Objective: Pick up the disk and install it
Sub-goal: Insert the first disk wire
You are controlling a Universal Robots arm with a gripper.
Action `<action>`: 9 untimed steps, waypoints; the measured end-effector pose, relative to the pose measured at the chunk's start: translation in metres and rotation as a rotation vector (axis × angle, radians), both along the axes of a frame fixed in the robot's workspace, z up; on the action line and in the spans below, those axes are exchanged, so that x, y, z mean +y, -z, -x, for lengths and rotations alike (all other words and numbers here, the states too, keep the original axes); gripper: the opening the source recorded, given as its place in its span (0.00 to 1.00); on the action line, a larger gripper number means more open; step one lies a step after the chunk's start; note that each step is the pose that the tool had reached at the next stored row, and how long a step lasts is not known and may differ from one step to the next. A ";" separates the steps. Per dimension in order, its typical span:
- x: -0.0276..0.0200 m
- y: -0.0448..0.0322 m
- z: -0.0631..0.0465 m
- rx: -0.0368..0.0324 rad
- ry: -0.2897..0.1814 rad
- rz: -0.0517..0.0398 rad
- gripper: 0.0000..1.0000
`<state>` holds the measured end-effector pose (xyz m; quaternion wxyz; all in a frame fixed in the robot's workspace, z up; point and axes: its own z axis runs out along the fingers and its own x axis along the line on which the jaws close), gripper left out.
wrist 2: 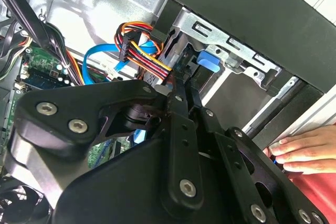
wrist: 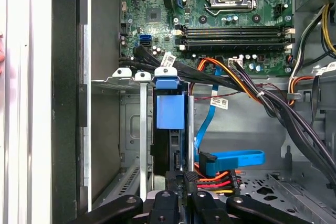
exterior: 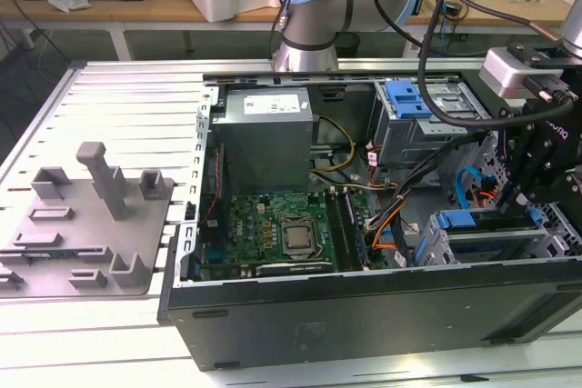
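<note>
Open computer case [exterior: 364, 315] on slatted bench; gripper [wrist: 181, 195] fingers closed on disk [wrist: 170, 114], standing edge-on in cage [wrist: 123, 80]: rigid, weighty, shock-sensitive; hold by edges

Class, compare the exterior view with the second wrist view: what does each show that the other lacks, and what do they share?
Exterior view, not the wrist one: the grey power supply box and the processor socket. Second wrist view, not the exterior: a person's hand outside the case. Both: the blue cable and the green motherboard.

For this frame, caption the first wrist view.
Gripper poised over the blue-bracketed disk standing in the drive cage, motherboard beyond.
</note>
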<state>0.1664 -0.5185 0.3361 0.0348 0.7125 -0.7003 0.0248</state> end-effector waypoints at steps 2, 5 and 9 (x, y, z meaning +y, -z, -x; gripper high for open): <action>0.0000 0.0004 0.000 0.0000 0.000 -0.0003 0.16; 0.0000 0.0007 0.000 0.0000 0.000 -0.0003 0.16; 0.0000 0.0007 0.000 0.0000 0.000 -0.0003 0.16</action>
